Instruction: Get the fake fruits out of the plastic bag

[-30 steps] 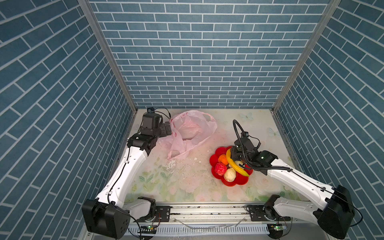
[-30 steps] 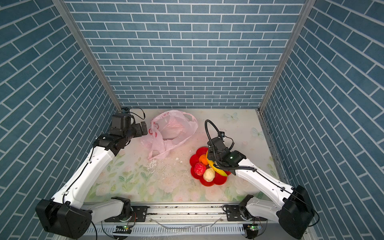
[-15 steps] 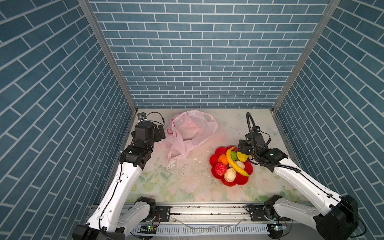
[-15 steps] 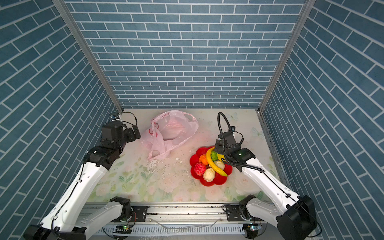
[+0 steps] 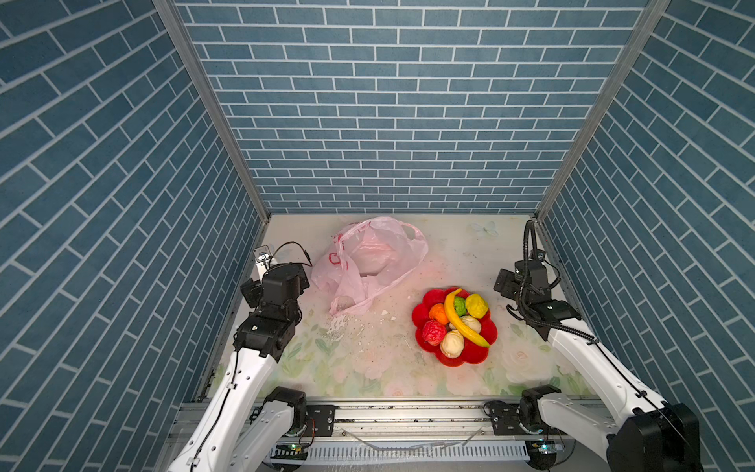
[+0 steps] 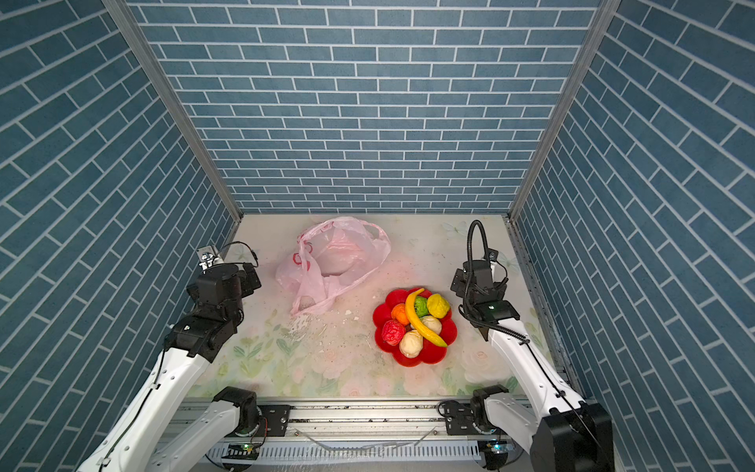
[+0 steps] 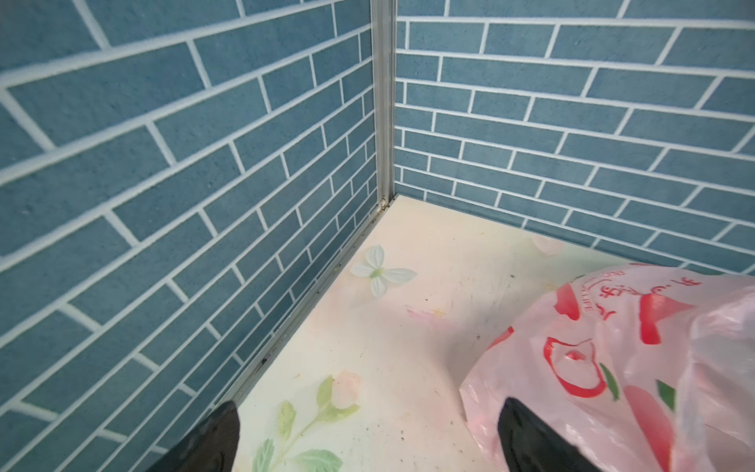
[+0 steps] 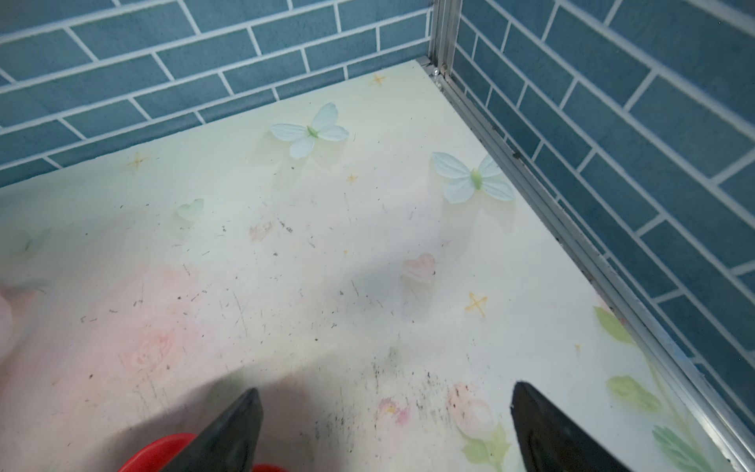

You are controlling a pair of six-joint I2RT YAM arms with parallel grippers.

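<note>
Rail [image 5: 388,417] of grey metal runs along the 6 o'clock edge of the floral table [image 5: 367,367]. Just past it, at about 4 o'clock of the tabletop in both top views, sits the red flower-shaped dish [image 5: 480,354]. All seven fake fruits [image 5: 457,318] lie in it. The banana [image 5: 463,327] slants from the dish's 12 o'clock rim to 4 o'clock. The wrinkled red fruit [image 5: 434,332] is at 8, the orange fruit [image 5: 439,314] at 10, the green fruit [image 5: 460,305] at 12 and the yellow fruit [image 5: 476,305] at 1. One cream lumpy fruit [image 5: 452,344] is at 6, and the second cream fruit [image 5: 473,323] is in the middle, partly under the banana. White crumbs [image 5: 339,327] are scattered toward 8 o'clock of the table. The right gripper [image 8: 387,387] hangs at 3 o'clock, near the dish but apart from it, its jaws spread wide with nothing between them. The left gripper [image 7: 369,404] hangs at 9 o'clock, likewise spread wide and empty, just beside the plastic bag [image 5: 367,257]; whether a finger touches the film cannot be told. The bag, pale pink with red print, lies crumpled at 11 o'clock, well apart from the dish. The blue brick-patterned wall [image 5: 388,122] closes 12 o'clock.
</note>
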